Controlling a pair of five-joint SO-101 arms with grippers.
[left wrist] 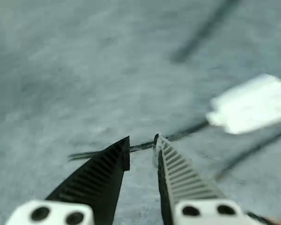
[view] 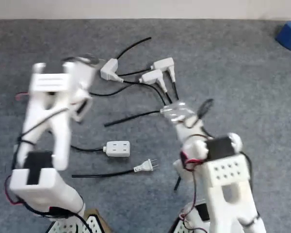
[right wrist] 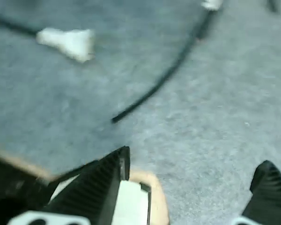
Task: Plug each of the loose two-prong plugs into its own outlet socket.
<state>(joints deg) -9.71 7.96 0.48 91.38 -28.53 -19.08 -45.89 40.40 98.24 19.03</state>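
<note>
Left gripper [left wrist: 141,140] released over the grey carpet [view: 242,87]: one black and one white ribbed finger, parted by a narrow slit, grasping nothing. Just past those tips, a thin black cord [left wrist: 187,131] lying crosswise on the carpet. A little beyond it, a white blocky cord end [left wrist: 250,105], blurred.

Right gripper [right wrist: 195,159] likewise released, fingers spread wide and empty. Ahead of it on the carpet, a loose black cord [right wrist: 164,79] with one free end.

Seen from above, just beyond the right gripper's tips, the nearer white angled cord end [view: 153,76], and close behind that the farther white angled cord end [view: 164,64].

Back toward the arms' bases, between the two arms and well apart from both grippers, a white rectangular outlet block [view: 118,148] on its own black lead. Near it on the base side, not touching, a white two-prong plug [view: 144,166], unplugged, prongs turned toward the right arm.

Far beyond the right gripper, at the carpet's edge, a blue object [view: 290,36].
</note>
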